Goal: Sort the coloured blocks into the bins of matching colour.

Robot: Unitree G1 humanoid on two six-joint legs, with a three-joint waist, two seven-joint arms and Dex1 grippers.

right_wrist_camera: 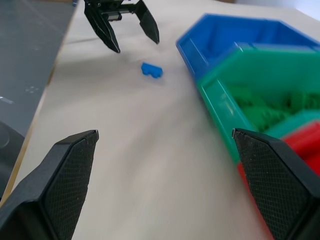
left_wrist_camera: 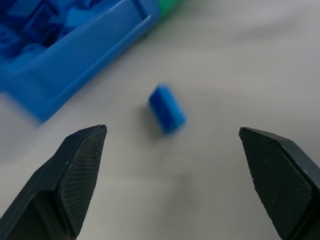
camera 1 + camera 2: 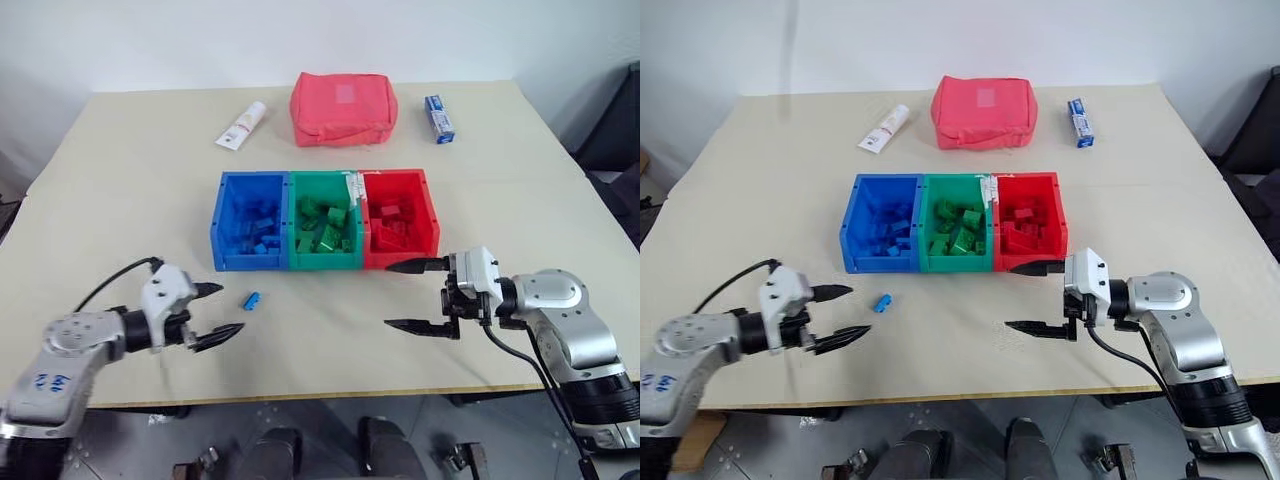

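Note:
One small blue block (image 3: 250, 300) lies on the tan table just in front of the blue bin (image 3: 250, 232). Joined to it are the green bin (image 3: 325, 230) and the red bin (image 3: 398, 228); each holds several blocks of its own colour. My left gripper (image 3: 216, 313) hovers open near the front left, a short way left of the blue block (image 2: 167, 109), which lies ahead between its fingers. My right gripper (image 3: 412, 295) stands open and empty in front of the red bin, pointing left. The right wrist view shows the blue block (image 1: 151, 70) and the left gripper (image 1: 132, 34) beyond it.
A red-pink zipped pouch (image 3: 343, 108) sits at the back centre, a white tube (image 3: 242, 126) to its left and a blue-and-white carton (image 3: 438, 118) to its right. The table's front edge (image 3: 330, 397) runs just below both grippers.

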